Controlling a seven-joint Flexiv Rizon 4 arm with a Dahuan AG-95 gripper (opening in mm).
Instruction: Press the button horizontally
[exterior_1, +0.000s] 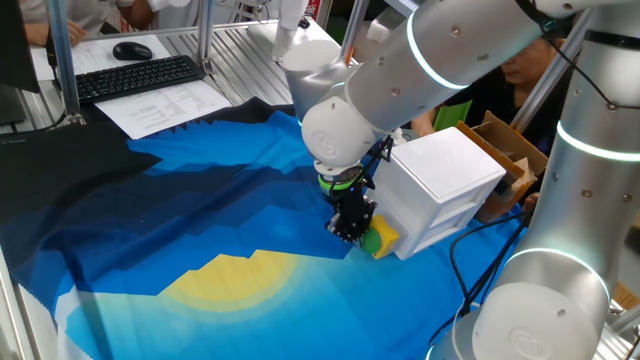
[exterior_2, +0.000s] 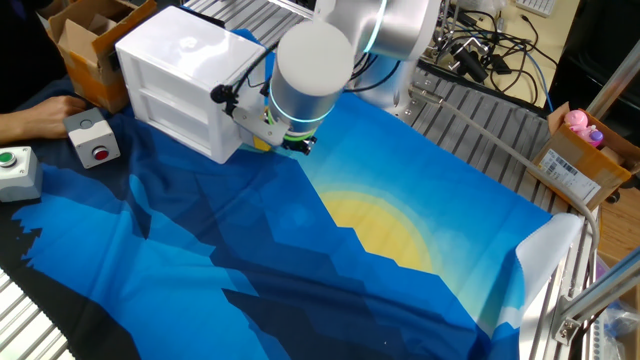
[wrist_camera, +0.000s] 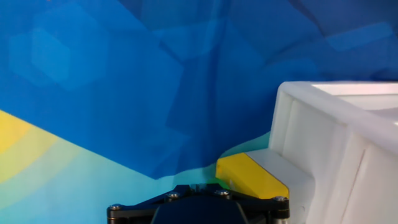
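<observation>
The large white box (exterior_1: 450, 175) stands on the blue cloth. The yellow housing (exterior_1: 386, 238) is fixed low on its side face, and a bit of the green button (exterior_1: 369, 241) shows at its end. My gripper (exterior_1: 351, 226) is right against that end, its black fingers level with the button. No gap or contact between the fingertips shows. In the other fixed view the gripper (exterior_2: 291, 141) is beside the box (exterior_2: 180, 60), and the arm hides the button. In the hand view the yellow housing (wrist_camera: 250, 175) lies just ahead of the gripper (wrist_camera: 198, 186), with a green sliver (wrist_camera: 218, 181) at its near end.
A small white box with a red button (exterior_2: 92, 137) and another with a green button (exterior_2: 14, 168) sit left of the big box, near a person's hand (exterior_2: 40, 113). A cardboard box (exterior_1: 508, 150) stands behind it. A black cable (exterior_1: 462, 250) trails on the cloth.
</observation>
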